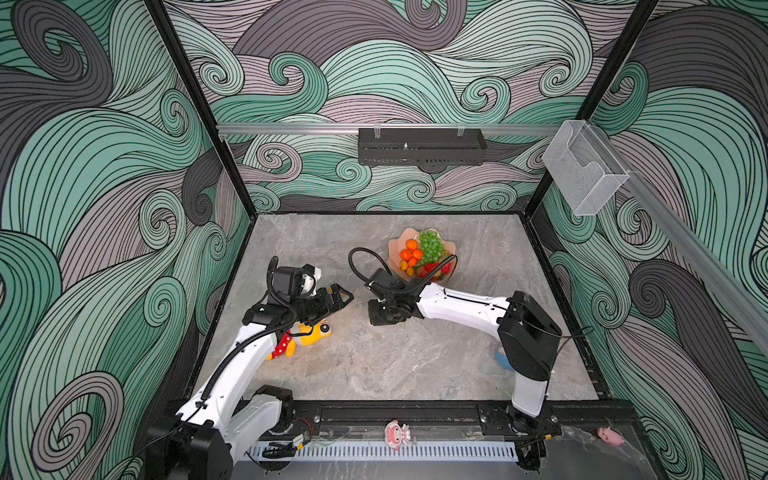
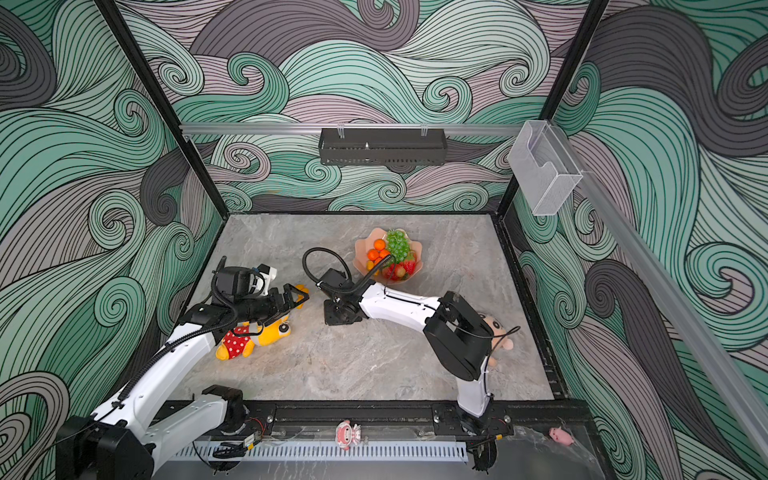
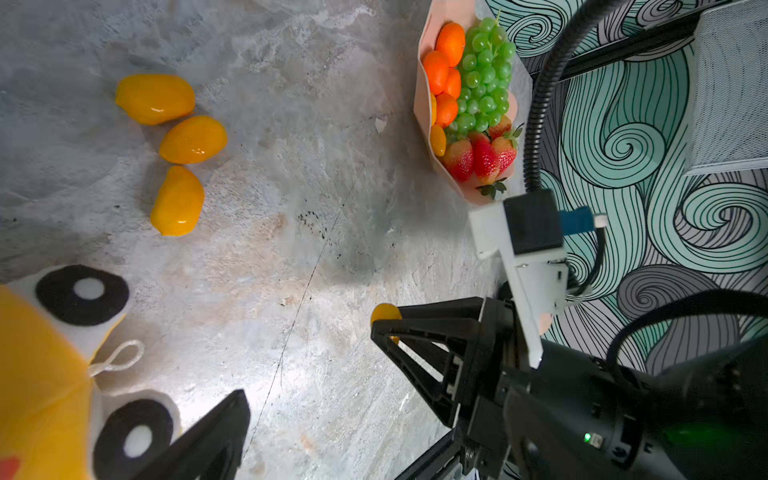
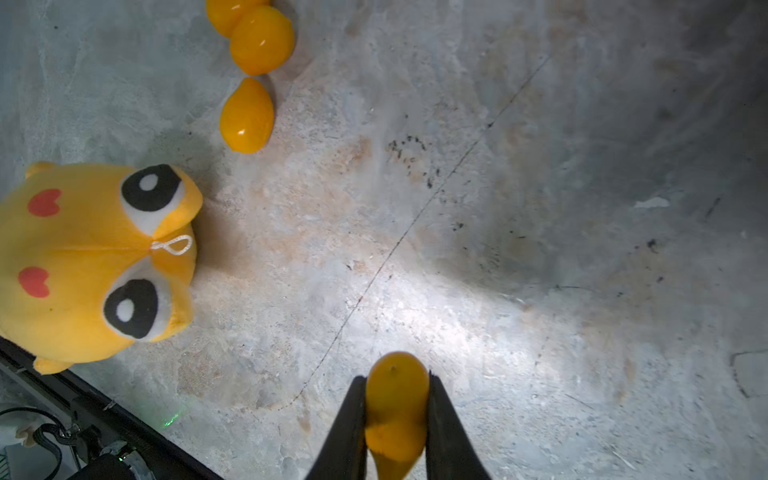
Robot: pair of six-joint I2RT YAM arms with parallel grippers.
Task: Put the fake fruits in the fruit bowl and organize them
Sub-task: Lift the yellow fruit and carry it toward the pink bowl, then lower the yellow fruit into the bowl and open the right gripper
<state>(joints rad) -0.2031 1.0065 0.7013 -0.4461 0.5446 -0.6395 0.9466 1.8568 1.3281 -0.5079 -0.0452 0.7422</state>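
Right wrist view gives us one kumquat (image 4: 397, 411) clamped in the right gripper (image 4: 397, 376); left wrist adds three loose kumquats (image 3: 193, 139) by the yellow plush (image 3: 37, 353), mostly hidden from above by our left gripper (image 1: 347, 297), spread and empty. Fruit bowl (image 1: 394, 254), one o'clock of the right gripper, cable (image 1: 436, 268) across it: four tangerines (image 1: 412, 244), one grape bunch (image 1: 430, 245), three strawberries (image 3: 484, 160) showing.

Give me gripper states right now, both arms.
Left gripper: open, holding nothing.
Right gripper: closed on a kumquat.
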